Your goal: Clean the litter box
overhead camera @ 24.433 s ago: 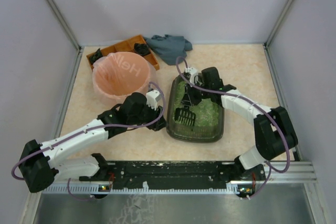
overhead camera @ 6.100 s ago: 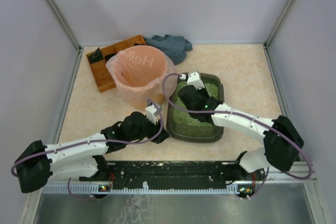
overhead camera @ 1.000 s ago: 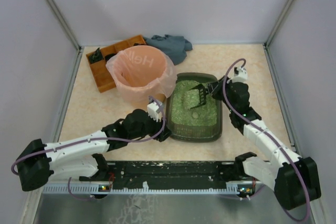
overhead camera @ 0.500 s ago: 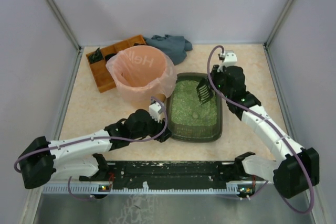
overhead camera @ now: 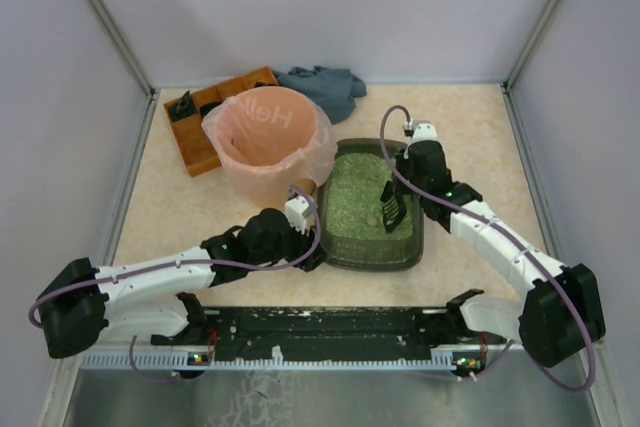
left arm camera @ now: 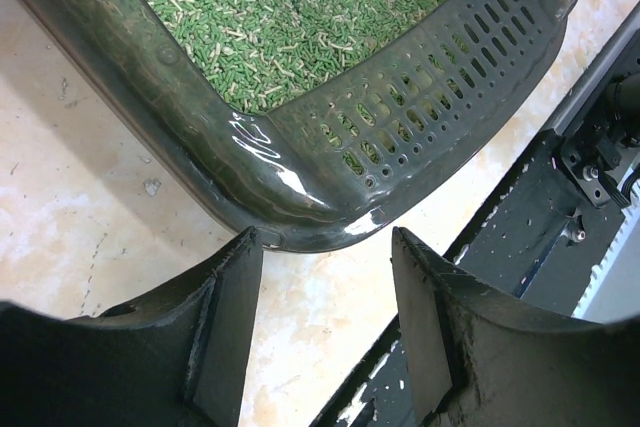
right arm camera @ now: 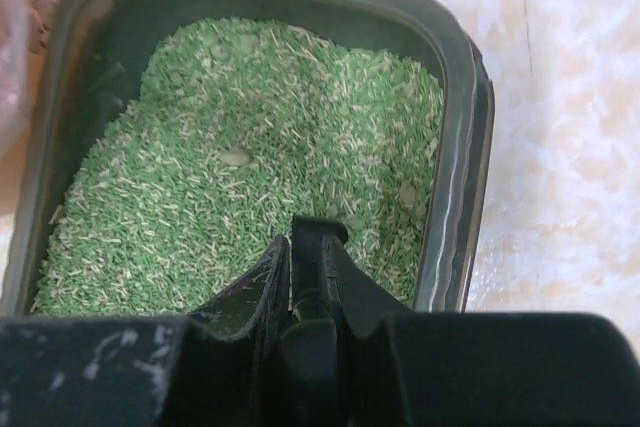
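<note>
Litter box (overhead camera: 372, 257), middle of the table.
Your left claw (left arm camera: 325, 247) gapes at its corner; your right claw (right arm camera: 305, 242) clamps the scoop (overhead camera: 392, 207).

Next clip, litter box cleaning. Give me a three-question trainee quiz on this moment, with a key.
1. True or false: the right gripper is shut on the black scoop.
2. Which thing stands nearest the litter box? A) grey cloth B) pink bin C) orange tray
3. Fill in: the left gripper sits at the box's near-left corner with its jaws ___.
Key: 1 true; 2 B; 3 open.
</note>
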Controlling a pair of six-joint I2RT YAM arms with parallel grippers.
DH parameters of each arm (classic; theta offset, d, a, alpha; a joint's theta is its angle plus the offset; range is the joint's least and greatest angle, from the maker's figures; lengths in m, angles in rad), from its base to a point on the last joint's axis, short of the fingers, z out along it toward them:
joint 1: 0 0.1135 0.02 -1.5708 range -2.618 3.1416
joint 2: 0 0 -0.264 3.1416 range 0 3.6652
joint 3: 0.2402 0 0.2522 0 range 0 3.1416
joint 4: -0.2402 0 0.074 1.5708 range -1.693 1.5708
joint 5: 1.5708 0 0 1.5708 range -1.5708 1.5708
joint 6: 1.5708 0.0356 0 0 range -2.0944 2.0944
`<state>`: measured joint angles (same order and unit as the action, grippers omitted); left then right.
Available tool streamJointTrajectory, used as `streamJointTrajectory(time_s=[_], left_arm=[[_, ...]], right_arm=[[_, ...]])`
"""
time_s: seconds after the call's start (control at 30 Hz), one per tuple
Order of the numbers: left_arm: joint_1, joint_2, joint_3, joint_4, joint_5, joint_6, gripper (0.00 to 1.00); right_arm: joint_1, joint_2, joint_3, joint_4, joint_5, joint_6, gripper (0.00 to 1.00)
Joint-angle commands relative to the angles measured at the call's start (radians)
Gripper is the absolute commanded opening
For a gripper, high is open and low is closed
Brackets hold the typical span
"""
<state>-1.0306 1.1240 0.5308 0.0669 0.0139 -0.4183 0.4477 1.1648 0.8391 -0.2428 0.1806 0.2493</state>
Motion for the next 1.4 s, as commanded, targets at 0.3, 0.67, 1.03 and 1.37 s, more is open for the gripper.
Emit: streamJointTrajectory(time_s=[0.3,0.67,1.03,1.37], left_arm=[[-0.003,0.01,0.032,0.008,0.017,-0.003,0.59],[-0.004,-0.018,0.028,-0.007,0.0,-0.004,0.58],[-0.003,-0.086,0.065,-0.04,-0.069,0.014,0.61],[0.007,-0.141,0.095,-0.095,-0.076,0.036,0.64]], right_arm=[[-0.006,0.026,-0.348,0.524,-0.207,0.598,0.0],[-0.011,0.0,-0.418,0.623,-0.192,0.737,0.0],[-0.134,-0.262,-0.447,0.458,-0.176,0.745,0.0],[-0.311,-0.328,-0.575,0.717,-0.477,0.846,0.0]])
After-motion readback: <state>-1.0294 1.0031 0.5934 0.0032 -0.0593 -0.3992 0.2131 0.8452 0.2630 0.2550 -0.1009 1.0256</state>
